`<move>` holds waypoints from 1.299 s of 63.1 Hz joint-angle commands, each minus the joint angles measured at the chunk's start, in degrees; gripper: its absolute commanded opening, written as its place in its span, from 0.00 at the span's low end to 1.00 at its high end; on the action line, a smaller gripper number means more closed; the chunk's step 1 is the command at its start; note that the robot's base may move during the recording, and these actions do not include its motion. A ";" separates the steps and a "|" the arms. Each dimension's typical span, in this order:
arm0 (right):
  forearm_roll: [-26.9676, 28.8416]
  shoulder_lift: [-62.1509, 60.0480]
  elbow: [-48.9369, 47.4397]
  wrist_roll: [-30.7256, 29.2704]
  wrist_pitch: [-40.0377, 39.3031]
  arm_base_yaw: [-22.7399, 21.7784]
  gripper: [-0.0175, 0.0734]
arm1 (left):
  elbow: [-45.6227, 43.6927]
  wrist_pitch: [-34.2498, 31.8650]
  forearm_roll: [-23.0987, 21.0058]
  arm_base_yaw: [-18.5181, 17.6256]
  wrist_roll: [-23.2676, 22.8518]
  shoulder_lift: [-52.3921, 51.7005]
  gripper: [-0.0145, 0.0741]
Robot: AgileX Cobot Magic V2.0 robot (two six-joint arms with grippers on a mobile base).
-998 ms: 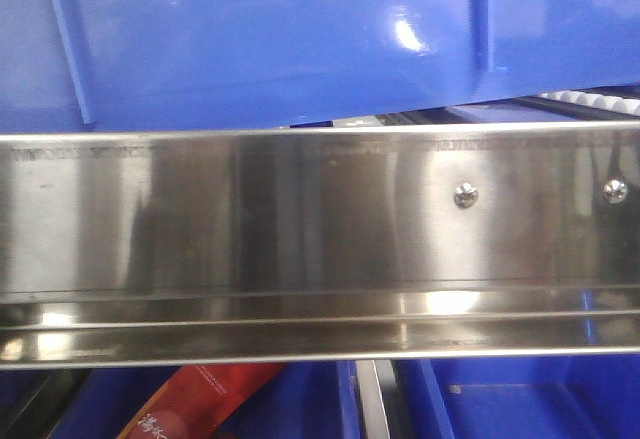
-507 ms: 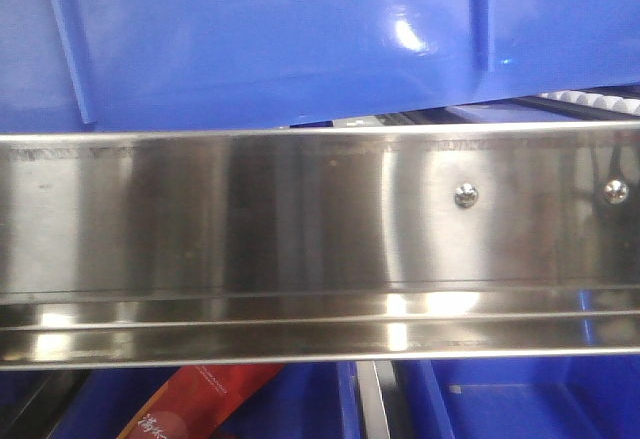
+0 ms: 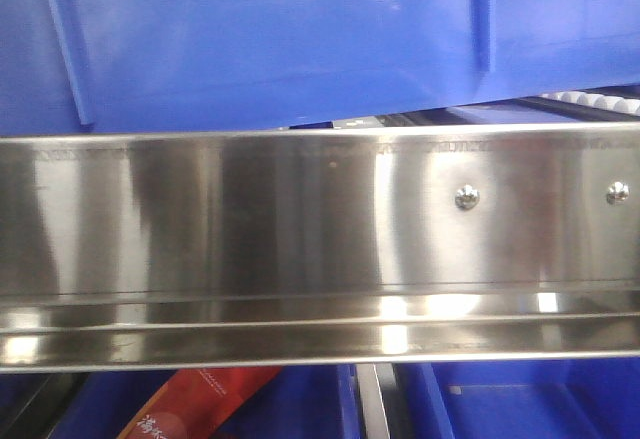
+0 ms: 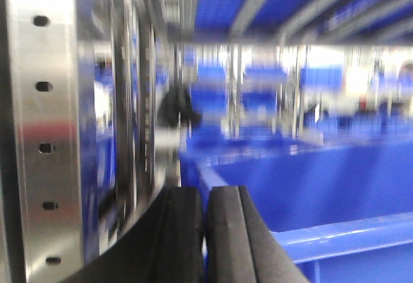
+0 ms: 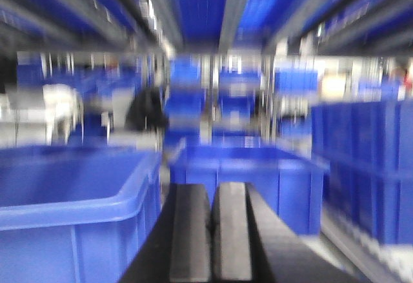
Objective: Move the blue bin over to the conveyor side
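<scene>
Blue bin (image 3: 280,39): across the whole top of the front view, a glossy wall with two thin vertical ribs, right behind and above the top edge of a brushed steel rail (image 3: 300,219). Lower edge slanted, meeting the rail's top edge at the left and lifting clear of it toward the right. In that gap, dark strips and a row of pale rounded bumps (rollers, perhaps; too small to tell). Cannot tell what the bin rests on.

Two screws (image 3: 466,197) near the rail's right end. Below the rail's bottom edge, lower blue crates (image 3: 520,399) and a red packet (image 3: 200,404).

Left gripper (image 4: 205,231): black pads pressed together, nothing between them, low in a blurred view. To its right, just beside it, the thick-rimmed corner of a blue wall; along the left edge, a perforated steel upright (image 4: 45,135).

Right gripper (image 5: 211,231): pads together too, only a hairline seam, nothing clamped. To its left, a thick rolled blue rim (same bin or not, cannot tell); ahead, another blue tub (image 5: 258,180); at the right, stacked crates (image 5: 368,167).
</scene>
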 commanded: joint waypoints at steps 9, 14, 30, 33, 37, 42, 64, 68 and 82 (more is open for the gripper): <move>-0.02 14.80 -14.80 -0.15 15.40 -0.26 0.10 | -14.93 18.52 -3.67 0.00 -0.03 16.24 0.18; -0.02 19.21 -18.39 -0.15 17.99 -0.26 0.10 | -20.64 24.70 -4.43 0.00 -0.03 22.53 0.18; 0.64 26.15 -23.40 -0.15 15.61 -0.26 0.10 | -31.02 24.27 -4.75 0.00 -0.03 36.87 0.18; 2.08 26.51 -23.40 -0.15 14.16 -0.26 0.10 | -31.23 22.41 -5.78 0.00 -0.03 38.23 0.18; 3.33 26.51 -23.28 -0.15 14.17 -0.26 0.10 | -31.23 20.71 -7.02 0.00 -0.03 40.15 0.18; 3.33 26.91 -23.52 -0.24 14.17 -0.26 0.10 | -31.56 20.02 -7.99 0.00 -0.03 41.82 0.18; 3.20 48.65 -45.32 -2.25 32.89 2.32 0.10 | -35.74 22.58 -7.99 0.00 -0.03 47.62 0.18; 3.10 53.24 -48.71 -2.25 33.80 3.08 0.10 | -35.74 22.58 -7.99 0.00 -0.03 47.76 0.18; 2.96 65.31 -60.23 -2.25 37.63 5.99 0.10 | -35.74 22.58 -7.99 0.00 -0.03 47.76 0.18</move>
